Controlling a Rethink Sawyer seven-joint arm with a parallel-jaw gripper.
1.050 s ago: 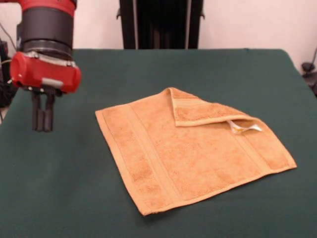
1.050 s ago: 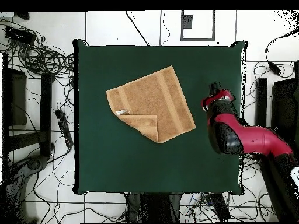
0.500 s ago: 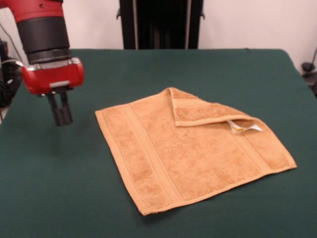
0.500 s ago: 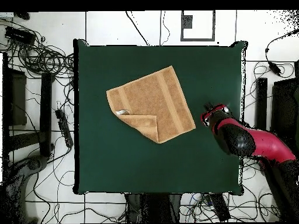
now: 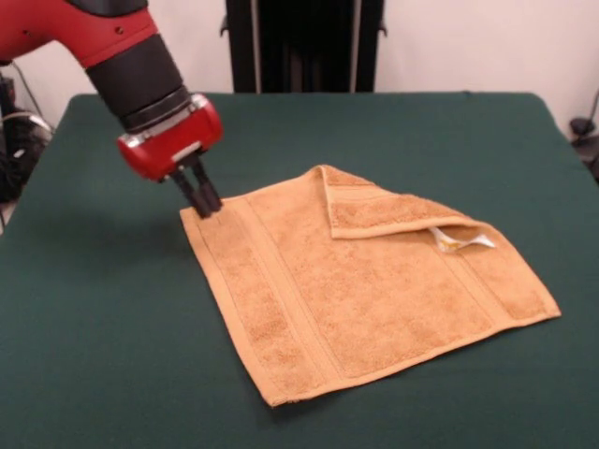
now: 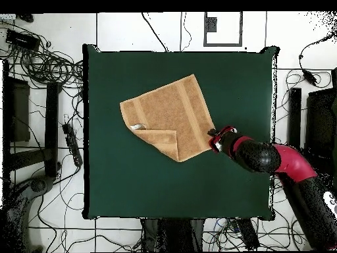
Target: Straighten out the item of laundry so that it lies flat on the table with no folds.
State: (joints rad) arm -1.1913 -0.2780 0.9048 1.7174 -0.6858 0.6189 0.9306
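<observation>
Orange towel (image 5: 365,281) corner folded | fingers (image 5: 208,198) at left corner | shut

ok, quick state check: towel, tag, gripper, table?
towel: mostly flat, one corner folded over onto itself
care tag: exposed beside the fold
gripper: fingers close together, tips at the towel's corner, contact unclear
table: green cloth, holds only the towel

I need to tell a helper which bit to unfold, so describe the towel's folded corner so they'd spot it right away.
On the green table lies one orange-tan towel. In the front view, its far corner is turned over onto the towel as a triangular flap. It is the only doubled part, and a small white tag sticks out at its edge.
</observation>
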